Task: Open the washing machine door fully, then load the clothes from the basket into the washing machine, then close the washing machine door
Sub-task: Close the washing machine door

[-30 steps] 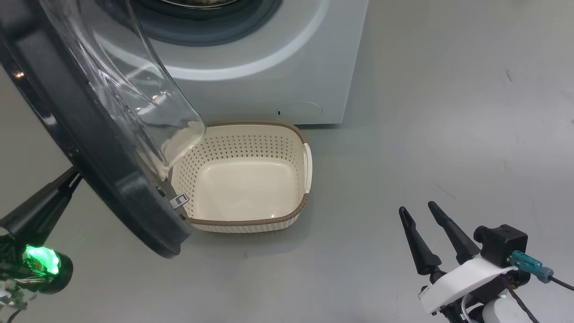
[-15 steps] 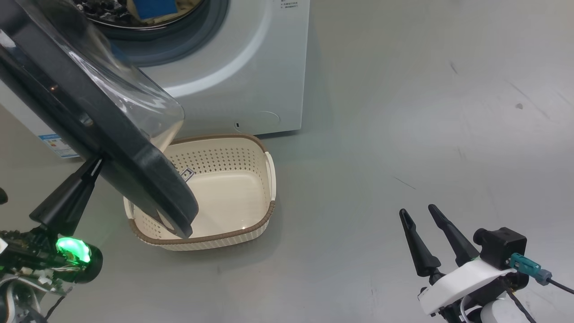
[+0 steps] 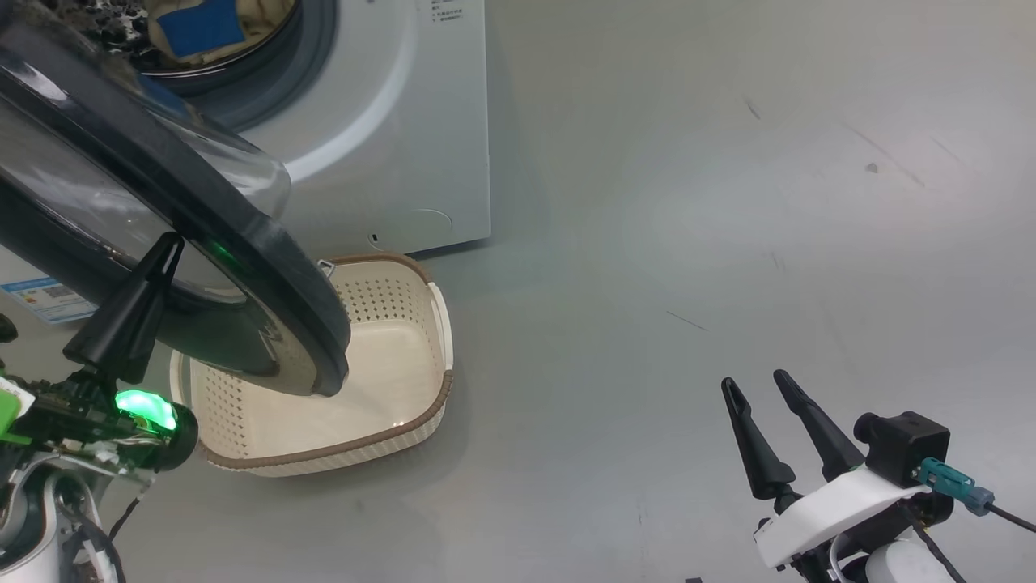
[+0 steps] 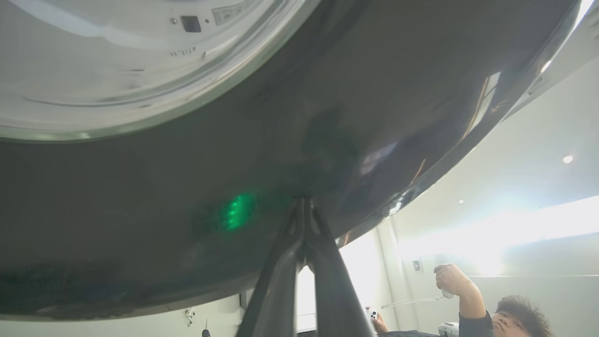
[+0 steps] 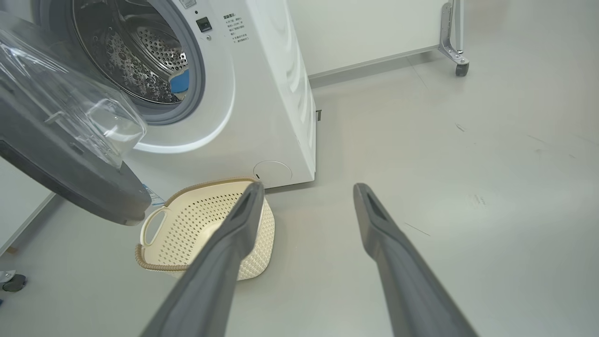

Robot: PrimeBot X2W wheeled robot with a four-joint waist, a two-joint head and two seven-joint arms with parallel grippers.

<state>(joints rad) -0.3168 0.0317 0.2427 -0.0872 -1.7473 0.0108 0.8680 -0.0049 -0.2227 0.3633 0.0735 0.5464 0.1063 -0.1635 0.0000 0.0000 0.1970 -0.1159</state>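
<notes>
The white washing machine (image 3: 405,146) stands at the upper left with its drum open; the clothes (image 3: 202,28), a blue piece on pale yellow fabric, lie inside it. The washing machine door (image 3: 267,259) hangs half swung over the basket (image 3: 340,449), which looks empty. My left gripper (image 3: 171,241) is shut, its tip pressed against the door's outer black face (image 4: 327,117); the same shut left gripper (image 4: 303,202) rises from the bottom edge of the left wrist view. My right gripper (image 3: 757,382) is open over bare floor at the lower right, holding nothing. In the right wrist view the right gripper (image 5: 309,187) points toward the machine (image 5: 262,93) and the basket (image 5: 206,224).
Grey floor spreads to the right of the machine. A blue label (image 3: 40,295) marks its lower corner. A wheeled metal leg (image 5: 456,51) stands by the far wall. A person (image 4: 505,318) holding controllers appears beyond the door's edge.
The head camera has shifted, sliding the scene leftward. The door has swung round toward the machine, with my shut left gripper against its outer face. The right gripper has moved a little.
</notes>
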